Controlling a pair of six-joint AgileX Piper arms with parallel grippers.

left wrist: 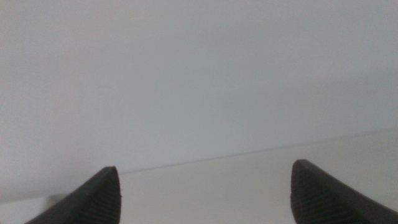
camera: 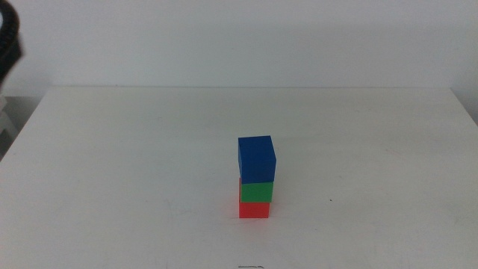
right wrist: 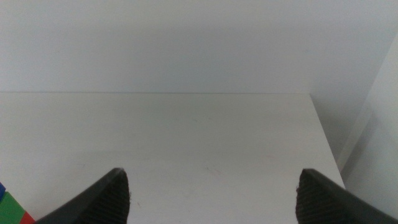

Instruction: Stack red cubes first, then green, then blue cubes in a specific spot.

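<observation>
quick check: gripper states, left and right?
Left gripper: open, holding nothing, away from the stack.
Right gripper: open, holding nothing; the stack's corner shows beside one jaw, not between them.

1. A plain white worktop (camera: 134,164) fills most of the middle view; its far edge runs straight across, just below the wall.
2. A pale, bare wall (camera: 239,37) rises behind it, evenly lit and unmarked.
3. A tiny dark speck (camera: 331,200) lies on the worktop surface.
4. At the left edge, beyond the worktop's corner, a bit of light grey furniture (camera: 6,119) shows; too little is visible to tell what it is.
</observation>
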